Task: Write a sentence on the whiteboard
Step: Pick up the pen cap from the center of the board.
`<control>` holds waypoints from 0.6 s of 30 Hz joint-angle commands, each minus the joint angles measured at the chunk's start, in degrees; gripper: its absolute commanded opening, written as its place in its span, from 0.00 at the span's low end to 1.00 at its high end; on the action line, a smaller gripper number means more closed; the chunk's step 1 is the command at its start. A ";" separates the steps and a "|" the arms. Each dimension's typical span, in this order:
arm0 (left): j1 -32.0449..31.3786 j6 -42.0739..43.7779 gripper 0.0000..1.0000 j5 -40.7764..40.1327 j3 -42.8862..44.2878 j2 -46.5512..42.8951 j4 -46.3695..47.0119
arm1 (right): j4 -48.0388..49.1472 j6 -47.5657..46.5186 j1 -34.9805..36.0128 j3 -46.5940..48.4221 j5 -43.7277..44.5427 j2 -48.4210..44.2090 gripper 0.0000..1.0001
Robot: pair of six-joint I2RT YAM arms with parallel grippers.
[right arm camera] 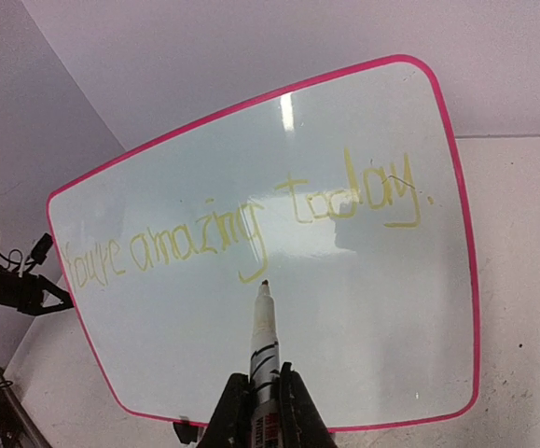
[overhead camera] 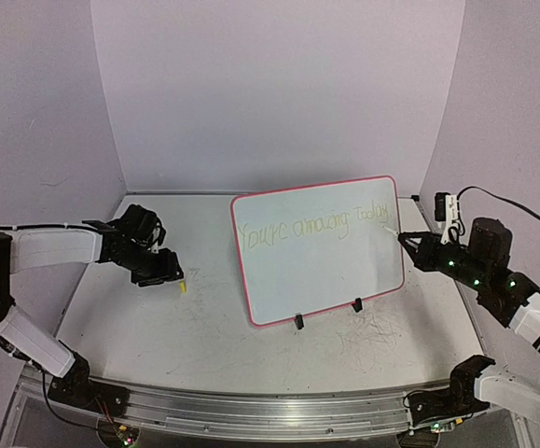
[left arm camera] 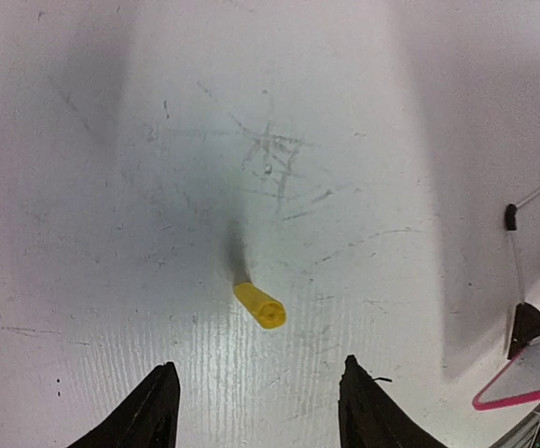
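While the top view shows the whiteboard (overhead camera: 321, 271) standing on the desk (overhead camera: 158, 327), the sentence (overhead camera: 314, 228) crosses its upper part. Left wrist: left end effector (left arm camera: 258, 366) spread, a yellow cap (left arm camera: 260, 305) just beyond, left of the whiteboard. Right wrist: right end effector (right arm camera: 265, 378) pinches a marker (right arm camera: 263, 331), tip near the whiteboard's middle.

Centre-right on table (overhead camera: 204, 345): whiteboard (overhead camera: 325, 271), two feet (overhead camera: 298, 321) at near edge.
Across upper part of whiteboard, left to right: sentence (overhead camera: 311, 229).
Right of whiteboard: right gripper (overhead camera: 408, 240), marker (right arm camera: 263, 336) in its grip, pointing at board. Tip just below sentence in right wrist view, beside last word in top view; contact unclear.
Left of whiteboard, well apart: left gripper (overhead camera: 169, 273), low over table.
On table just ahead of left gripper, in line with gap between fingers (left arm camera: 148, 411): cap (left arm camera: 260, 306), on side nearer whiteboard.
Behind and at both sides of table: walls (overhead camera: 270, 93).
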 commanded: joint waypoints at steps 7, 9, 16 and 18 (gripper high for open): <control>-4.54 -0.56 0.54 -7.98 5.83 8.80 0.33 | 3.21 0.33 -0.16 -0.61 -3.50 -1.40 0.00; -4.97 -0.42 0.57 -9.13 6.15 9.16 0.33 | 3.20 0.19 -0.13 -0.50 -3.67 -0.84 0.00; -5.29 0.41 0.54 -10.50 8.52 12.75 -0.93 | 3.21 0.26 -0.14 -0.70 -3.84 -1.06 0.00; -5.58 0.65 0.50 -10.78 9.17 13.86 -0.98 | 3.21 0.33 -0.17 -0.96 -3.77 -1.69 0.00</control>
